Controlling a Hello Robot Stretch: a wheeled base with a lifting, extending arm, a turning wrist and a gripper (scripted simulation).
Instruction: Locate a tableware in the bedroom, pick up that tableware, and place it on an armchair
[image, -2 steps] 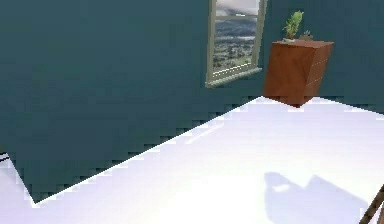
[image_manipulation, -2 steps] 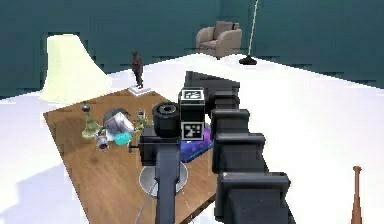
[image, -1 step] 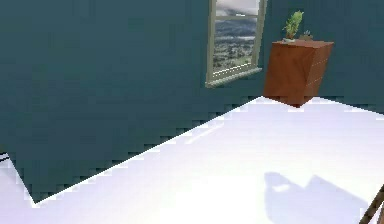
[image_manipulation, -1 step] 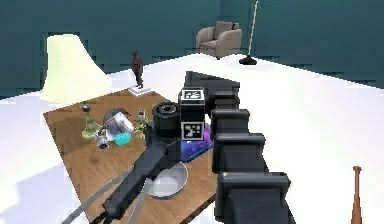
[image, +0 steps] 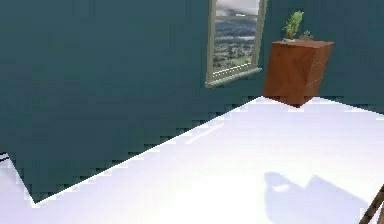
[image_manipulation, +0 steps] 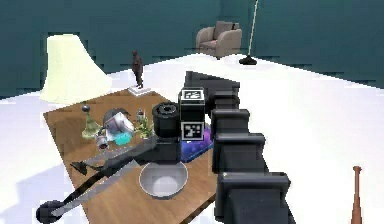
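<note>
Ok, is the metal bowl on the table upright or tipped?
Upright: the metal bowl sits on the wooden table with its round opening facing up.

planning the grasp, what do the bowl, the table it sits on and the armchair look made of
Bowl: looks like metal, plain grey with a soft sheen inside; glazed ceramic is possible.
Table: wood, brown with streaky grain and a dull finish.
Armchair: upholstered, beige-brown with rounded padded shapes; fabric or leather, too small to tell which.

Bottles, a bowl and other small things crowd the tabletop (a statuette at its far edge); open floor stretches toward the armchair.
</note>
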